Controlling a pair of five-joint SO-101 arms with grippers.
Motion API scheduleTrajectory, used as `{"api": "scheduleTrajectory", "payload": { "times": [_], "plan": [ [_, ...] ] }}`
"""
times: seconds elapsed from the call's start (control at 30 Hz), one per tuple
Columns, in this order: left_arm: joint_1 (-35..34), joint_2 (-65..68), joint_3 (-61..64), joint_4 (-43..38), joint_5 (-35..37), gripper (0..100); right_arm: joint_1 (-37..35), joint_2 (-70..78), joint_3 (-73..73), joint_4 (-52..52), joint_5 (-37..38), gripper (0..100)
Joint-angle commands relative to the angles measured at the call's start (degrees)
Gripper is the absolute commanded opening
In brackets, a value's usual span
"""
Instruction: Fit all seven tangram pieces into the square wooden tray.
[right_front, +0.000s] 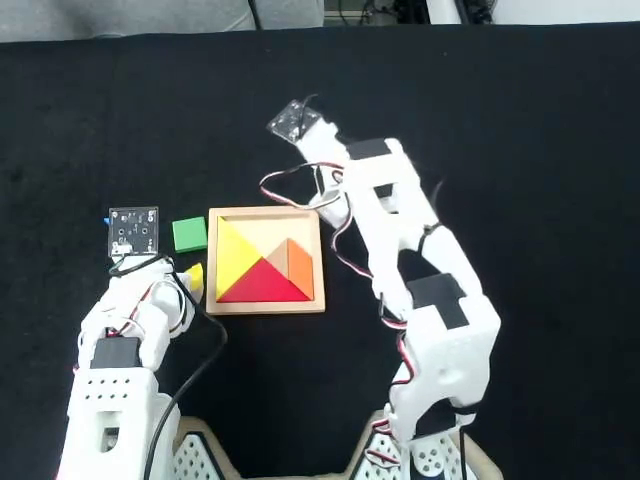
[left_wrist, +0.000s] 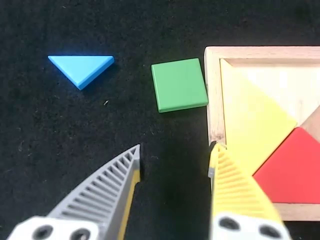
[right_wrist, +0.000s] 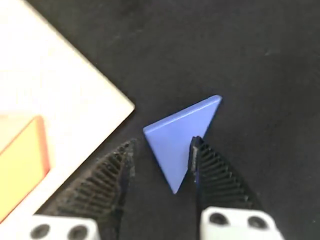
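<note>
Two arms of white printed shells with black servo blocks: left arm (right_front: 120, 340) left of the wooden tray (right_front: 265, 305), right arm (right_front: 420, 270) right of it. Each wrist carries a square circuit board (right_front: 133, 230). Red, white and black wires (right_front: 290, 180) loop along the right arm; a black cable (right_front: 205, 365) leaves the left. Left gripper (left_wrist: 175, 155): ribbed grey finger (left_wrist: 107, 185), ribbed yellow finger (left_wrist: 232, 185). Right gripper (right_wrist: 163, 144): black ribbed fingers (right_wrist: 100, 185), screwed white base.

Tray (left_wrist: 214, 95): pale bare wood, smooth, faint grain.
Green square (left_wrist: 179, 84), blue triangle (left_wrist: 82, 68): smooth, matt painted faces.
Table cover (right_front: 520, 120): black cloth, matt, fuzzy, lint-flecked.
Left gripper (left_wrist: 175, 157): ribbed plastic, matt.
</note>
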Motion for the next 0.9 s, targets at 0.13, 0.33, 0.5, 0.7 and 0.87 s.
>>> {"api": "scheduleTrajectory", "payload": {
  "times": [0.13,0.33,0.5,0.7,0.87],
  "plan": [
    [0.7,-0.7,-0.2,-0.4,-0.4,22,1.5,4.3,-3.8,-2.2,-0.6,17.4],
    [0.7,-0.7,-0.2,-0.4,-0.4,22,1.9,4.9,-4.8,-2.2,-0.6,17.4],
    [0.7,-0.7,-0.2,-0.4,-0.4,22,2.1,5.3,-4.2,-2.2,-0.4,17.4],
    [0.7,-0.7,-0.2,-0.4,-0.4,22,1.8,5.3,-2.9,-2.2,-0.3,17.3],
    [0.7,-0.7,0.1,-0.4,-0.4,22,2.3,6.2,-3.4,-0.8,0.0,18.1]
  ]
}}
